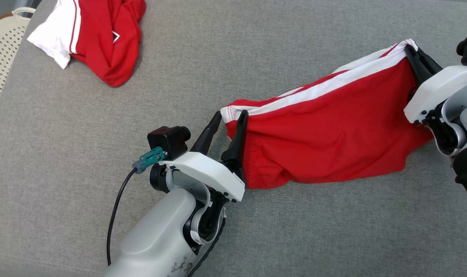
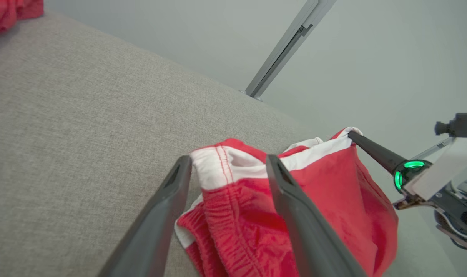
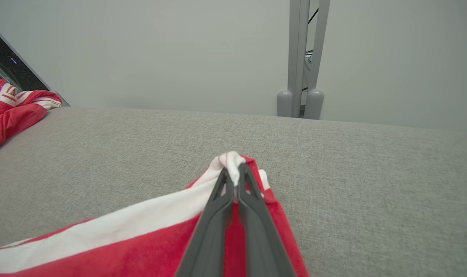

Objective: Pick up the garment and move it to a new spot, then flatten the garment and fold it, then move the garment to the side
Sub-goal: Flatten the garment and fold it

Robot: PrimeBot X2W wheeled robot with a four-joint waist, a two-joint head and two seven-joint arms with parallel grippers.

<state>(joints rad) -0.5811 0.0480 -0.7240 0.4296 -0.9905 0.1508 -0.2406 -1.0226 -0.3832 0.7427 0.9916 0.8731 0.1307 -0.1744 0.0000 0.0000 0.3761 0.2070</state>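
The garment [image 1: 333, 130] is a pair of red shorts with a white side stripe, stretched out across the grey padded surface [image 1: 102, 154]. My right gripper [image 1: 410, 49] is shut on its far right corner, and the white hem is pinched between the fingertips in the right wrist view [image 3: 233, 174]. My left gripper [image 1: 231, 114] stands open at the other end. The white-edged corner of the garment [image 2: 333, 184] lies loose between its spread fingers [image 2: 168, 200]. In the left wrist view, my right gripper [image 2: 352, 135] holds the cloth's far corner raised.
A second red and white garment [image 1: 102, 38] lies crumpled at the far left of the surface. A cream perforated basket [image 1: 2, 42] stands off the left edge. A grey metal post [image 3: 300, 57] rises behind the far edge.
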